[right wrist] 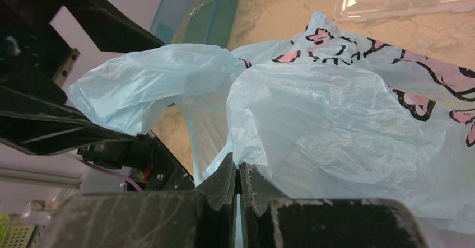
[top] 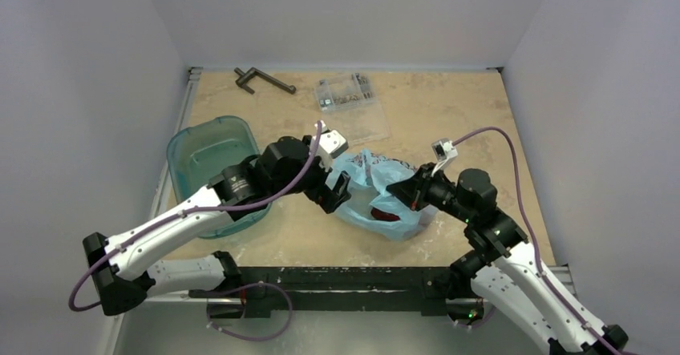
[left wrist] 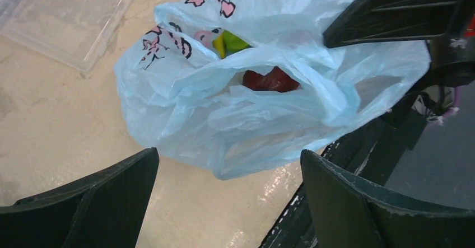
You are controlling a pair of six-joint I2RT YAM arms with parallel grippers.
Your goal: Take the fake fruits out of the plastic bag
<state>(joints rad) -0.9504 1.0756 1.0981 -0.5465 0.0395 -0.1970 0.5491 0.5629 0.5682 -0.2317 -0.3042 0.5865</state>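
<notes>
The light-blue plastic bag point(top: 370, 185) lies on the table between my two arms, its mouth gaping toward the left wrist camera. Inside it a dark red apple point(left wrist: 271, 80) shows, with a yellow and green piece point(left wrist: 228, 42) behind it; the apple point(top: 386, 211) also shows through an opening in the bag from above. My left gripper point(left wrist: 229, 157) is open, its jaws wide apart just short of the bag's near edge, holding nothing. My right gripper point(right wrist: 238, 168) is shut on a pinch of the plastic bag point(right wrist: 336, 125) at its right side.
A teal translucent tub point(top: 210, 163) stands at the left, close behind my left arm. A clear flat parts box point(top: 350, 100) and a dark metal tool point(top: 263, 79) lie at the back. The table's black front rail point(top: 337, 279) runs just below the bag.
</notes>
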